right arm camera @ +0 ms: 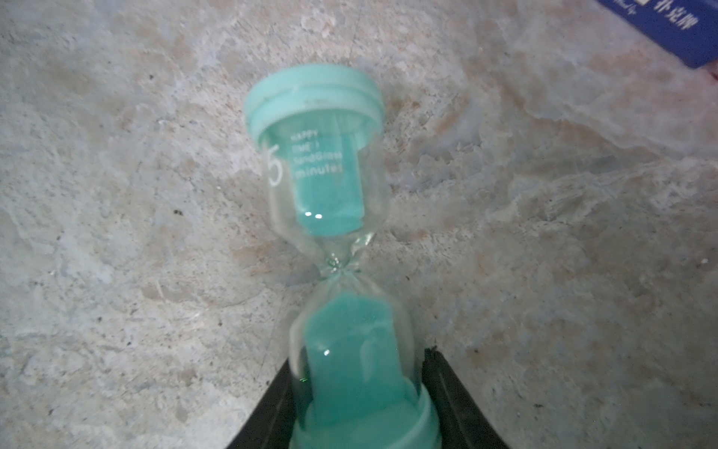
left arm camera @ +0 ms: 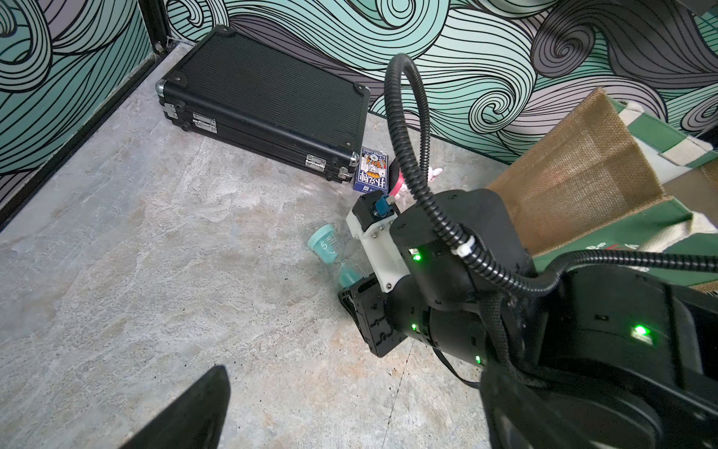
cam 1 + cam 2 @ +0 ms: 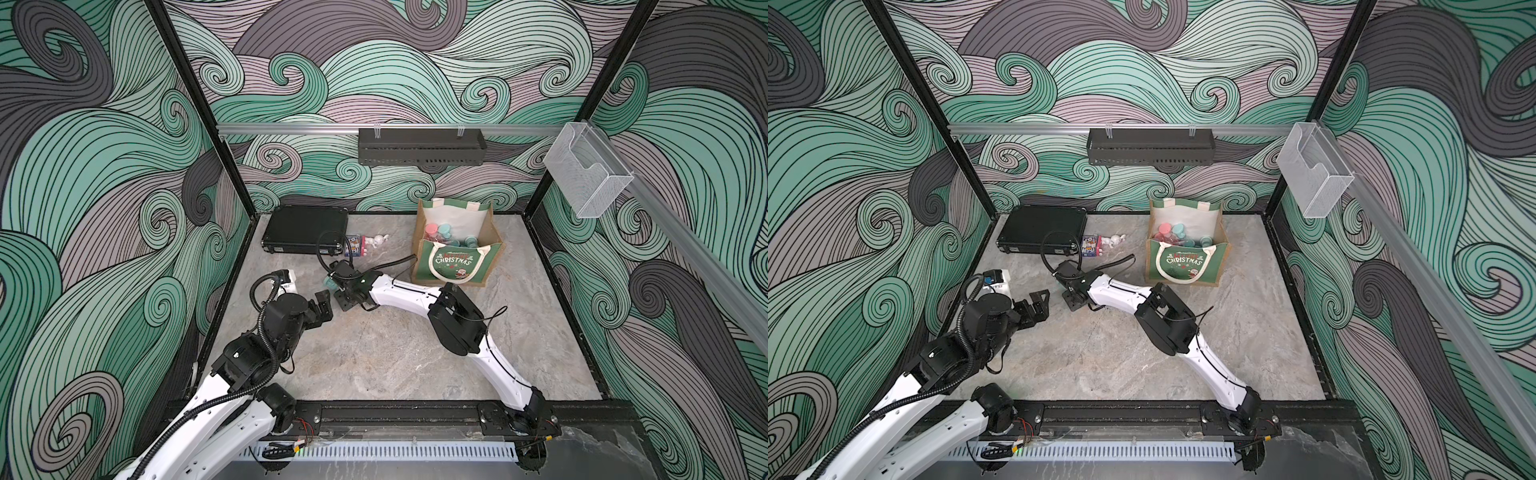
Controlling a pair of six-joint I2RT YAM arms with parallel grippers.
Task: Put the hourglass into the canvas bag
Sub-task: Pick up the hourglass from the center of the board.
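- Teal sand hourglass (image 1: 322,186): clear, glossy glass bulbs, matt teal plastic end caps, fine sand inside.
- Boxy green-fronted canvas bag (image 3: 453,262), right of centre in both top views: coarse, rough tan weave on the sides, smoother cream cloth lining.
- Flat black hard case (image 2: 268,89): ribbed matt panels, shiny metal corners and latches.
- Grey marbled tabletop (image 2: 155,252): matt and stone-like.

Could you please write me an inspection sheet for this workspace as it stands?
Surface: grey marbled tabletop, no spills seen.
Job's things: teal hourglass tilted, gripped at one cap; canvas bag upright, open, holding pink and teal capped items.
Clutter: black hard case, card box, white rabbit figurine near the back wall.
Grippers: right gripper shut on the hourglass; left gripper open, empty.
Cables: black conduit loops above the right wrist.
Surroundings: swirl-patterned walls; black tray and clear holder on rails.
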